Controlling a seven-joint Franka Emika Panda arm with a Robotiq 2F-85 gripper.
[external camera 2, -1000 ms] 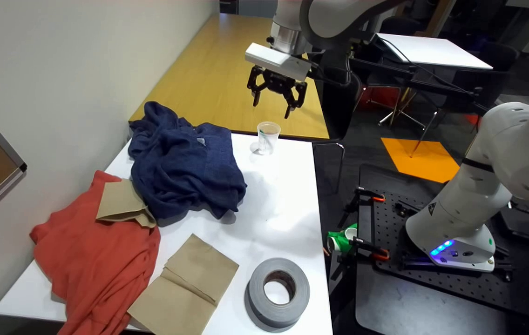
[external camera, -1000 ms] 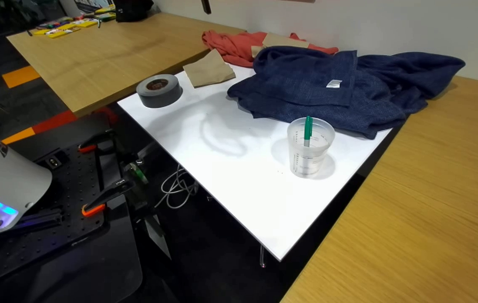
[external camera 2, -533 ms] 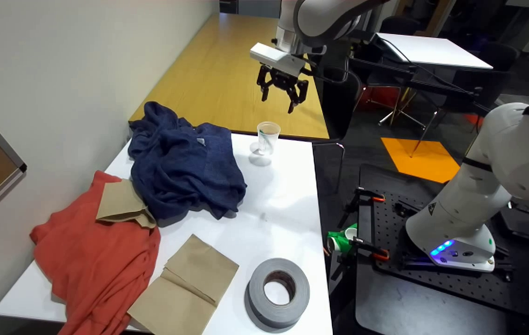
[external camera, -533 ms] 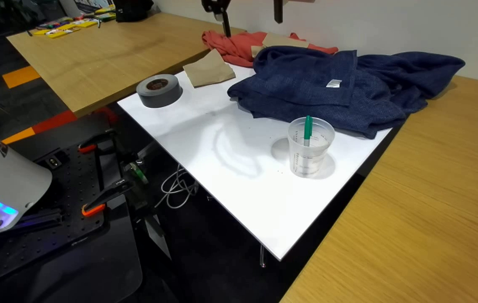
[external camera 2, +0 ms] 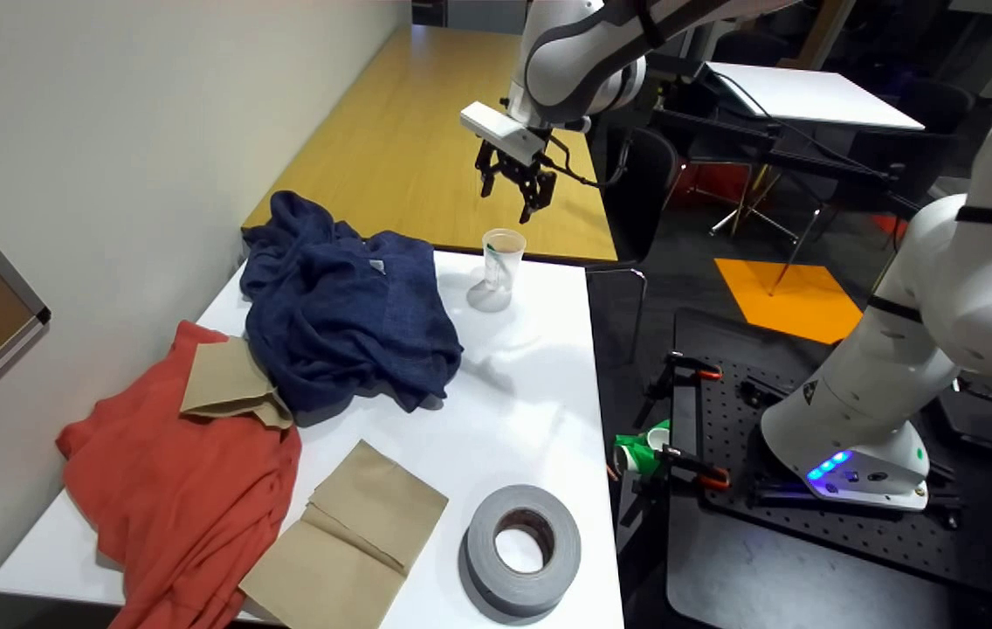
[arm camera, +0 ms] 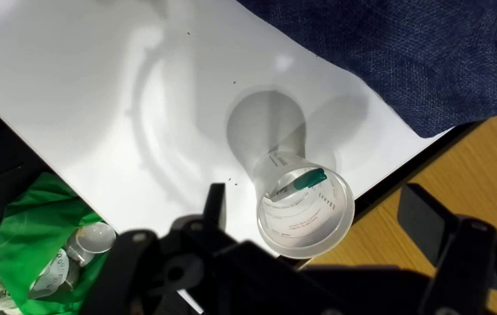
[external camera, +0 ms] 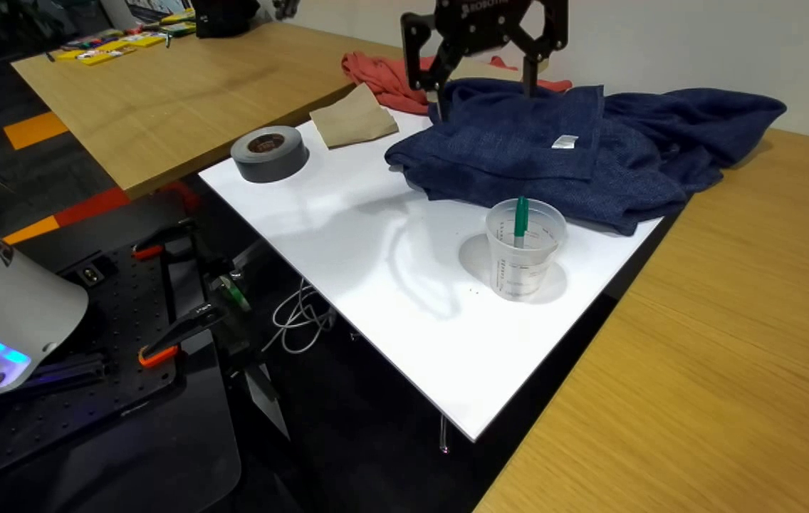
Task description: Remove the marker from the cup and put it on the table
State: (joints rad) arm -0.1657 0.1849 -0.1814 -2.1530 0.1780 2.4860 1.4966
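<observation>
The clear cup (external camera: 516, 276) stands upright on the white table (external camera: 404, 320); it also shows in an exterior view (external camera 2: 505, 273) and the wrist view (arm camera: 303, 225). The marker (external camera: 521, 217) leans inside the cup, green end up near the rim and pale end down; the wrist view shows it too (arm camera: 310, 178). My gripper (external camera: 485, 96) is open and empty, fingers pointing down, above the cup and apart from it. It also shows in an exterior view (external camera 2: 506, 203). In the wrist view the cup's mouth lies between the widely spread fingers (arm camera: 318, 214).
A navy cloth (external camera: 518, 142) lies close beside the cup. A grey tape roll (external camera 2: 520, 550), brown paper (external camera 2: 347, 537) and a red cloth (external camera 2: 190, 480) lie farther along. A wooden table (external camera: 732, 320) adjoins the cup's end. A green bag (arm camera: 34, 232) with cups is below the edge.
My gripper has come lower, and its fingers and body now show well inside an exterior view where only a fingertip showed before. The cup and marker have not moved.
</observation>
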